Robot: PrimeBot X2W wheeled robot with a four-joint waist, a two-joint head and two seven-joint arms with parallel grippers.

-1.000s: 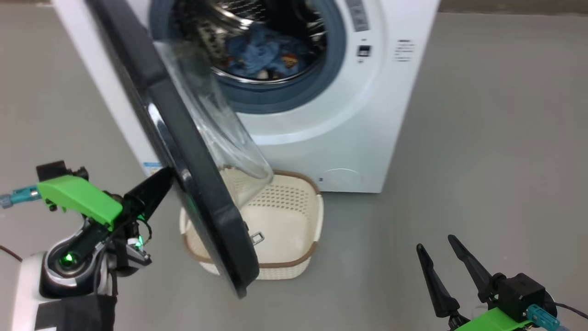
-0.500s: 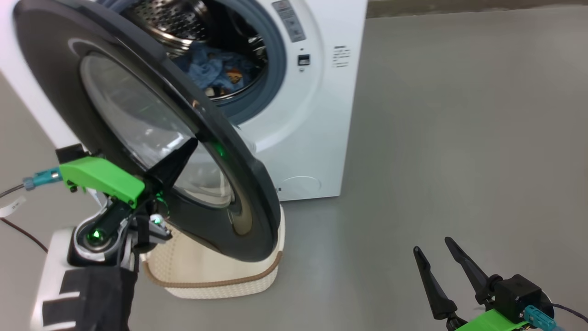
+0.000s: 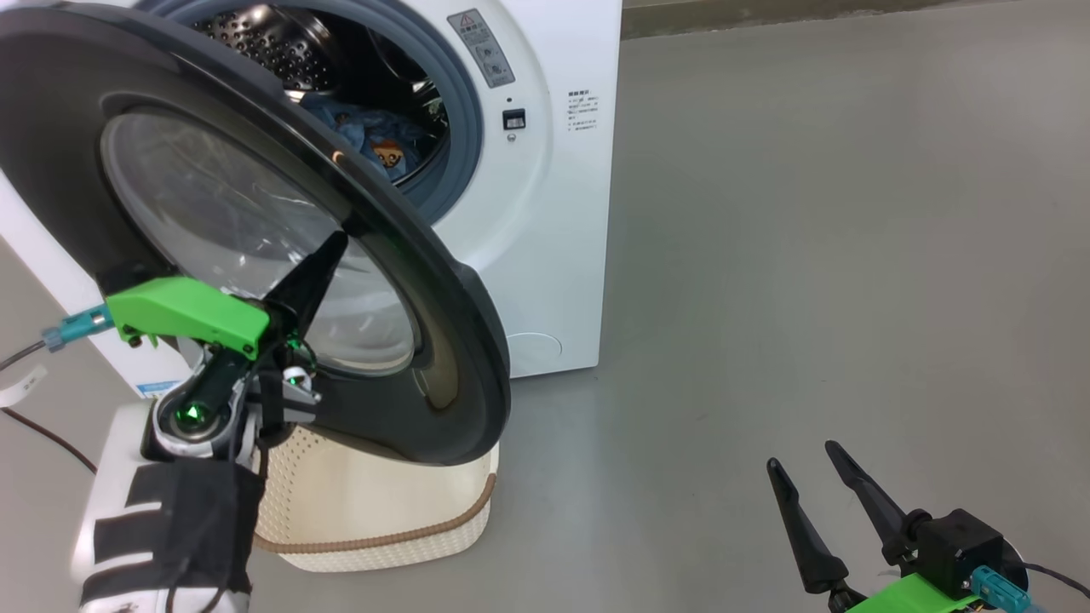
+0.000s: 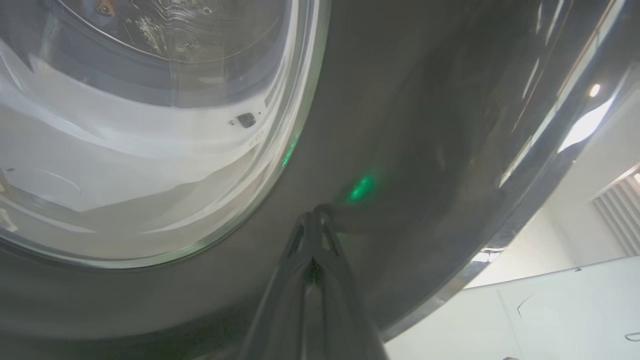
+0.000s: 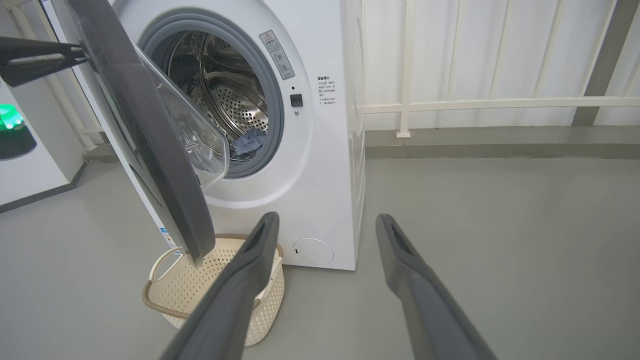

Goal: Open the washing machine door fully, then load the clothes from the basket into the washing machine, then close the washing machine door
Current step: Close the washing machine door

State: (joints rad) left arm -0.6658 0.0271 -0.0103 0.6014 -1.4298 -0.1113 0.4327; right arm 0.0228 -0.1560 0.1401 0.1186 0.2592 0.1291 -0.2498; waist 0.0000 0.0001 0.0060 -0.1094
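Our left gripper (image 3: 337, 242) was pinched shut on nothing, tips against the glossy half-closed washing machine door (image 3: 464, 340); the clothes (image 3: 375, 146) lay in the drum (image 3: 255, 42); our right gripper (image 3: 803, 455) gaped empty; we feared the tips skidding off, leaving it unlatched.

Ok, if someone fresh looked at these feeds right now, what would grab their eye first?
The washing machine door, big, round and glossy black, stands half swung across the left of the head view, with the left tool shut, tips against its outer face. Behind it the light blue clothes lie in the drum, and the basket sits on the floor under the door's lower edge. The right tool hangs open at lower right.
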